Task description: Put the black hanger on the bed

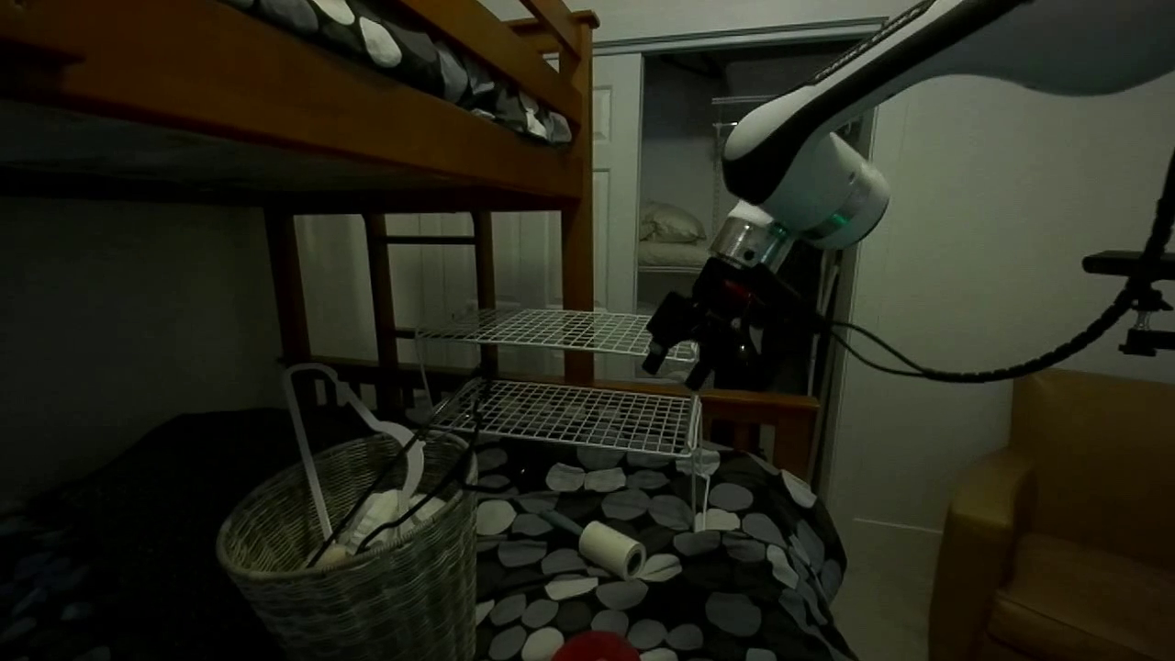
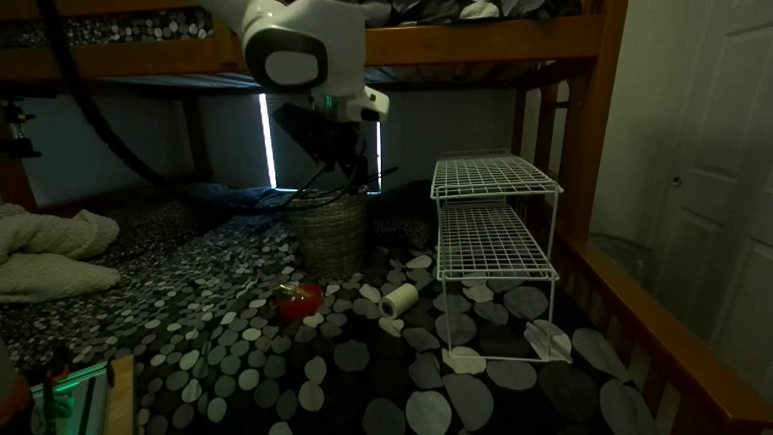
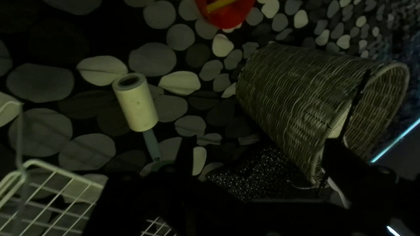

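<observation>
The black hanger [image 1: 367, 498] leans in the wicker basket [image 1: 367, 606], its thin black bars rising past the rim. In the wrist view a dark bar of the hanger [image 3: 355, 101] crosses the mouth of the basket [image 3: 295, 95]. White hangers [image 1: 312, 459] stand in the basket too. The bed [image 1: 734, 606] with its spotted cover lies under the basket. My gripper [image 1: 675, 369] is open and empty, in the air apart from the basket. In an exterior view the gripper [image 2: 356, 175] overlaps the basket rim, and dark hanger parts there cannot be told from cables.
A white wire rack [image 1: 587, 413] stands on the bed near the gripper. A lint roller [image 2: 398, 301] and a red bowl [image 2: 300, 300] lie before the basket. The wooden upper bunk [image 1: 413, 147] hangs overhead. A cream blanket [image 2: 54, 278] lies at the side.
</observation>
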`<state>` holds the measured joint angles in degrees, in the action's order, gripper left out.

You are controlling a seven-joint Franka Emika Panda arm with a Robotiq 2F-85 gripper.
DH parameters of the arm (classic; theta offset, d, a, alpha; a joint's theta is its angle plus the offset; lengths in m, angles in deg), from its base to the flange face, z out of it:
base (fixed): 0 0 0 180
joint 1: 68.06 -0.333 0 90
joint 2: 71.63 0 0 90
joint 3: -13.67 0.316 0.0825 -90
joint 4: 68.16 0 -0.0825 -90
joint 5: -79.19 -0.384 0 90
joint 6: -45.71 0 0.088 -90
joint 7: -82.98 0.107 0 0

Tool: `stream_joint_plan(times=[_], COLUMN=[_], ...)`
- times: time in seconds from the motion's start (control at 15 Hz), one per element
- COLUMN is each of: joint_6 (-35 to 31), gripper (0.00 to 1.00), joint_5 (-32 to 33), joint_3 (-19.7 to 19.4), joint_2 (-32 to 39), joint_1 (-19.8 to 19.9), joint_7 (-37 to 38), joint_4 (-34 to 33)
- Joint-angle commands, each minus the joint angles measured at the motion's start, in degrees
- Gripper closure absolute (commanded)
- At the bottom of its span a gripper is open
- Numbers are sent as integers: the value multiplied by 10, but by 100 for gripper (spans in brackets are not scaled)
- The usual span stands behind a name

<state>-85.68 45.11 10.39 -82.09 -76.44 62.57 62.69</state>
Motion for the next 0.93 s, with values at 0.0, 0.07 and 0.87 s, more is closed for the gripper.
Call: stream_joint_plan(times=[0.0, 0.07, 0.87], joint_6=[0, 14, -106], gripper=[0, 0, 0], joint_5=[-161, -209, -444], joint_3=[-9, 21, 96], joint_2=[103, 133, 222], joint_1=[-41, -18, 0], joint_7=[-66, -83, -174], joint_4=[-62, -88, -191])
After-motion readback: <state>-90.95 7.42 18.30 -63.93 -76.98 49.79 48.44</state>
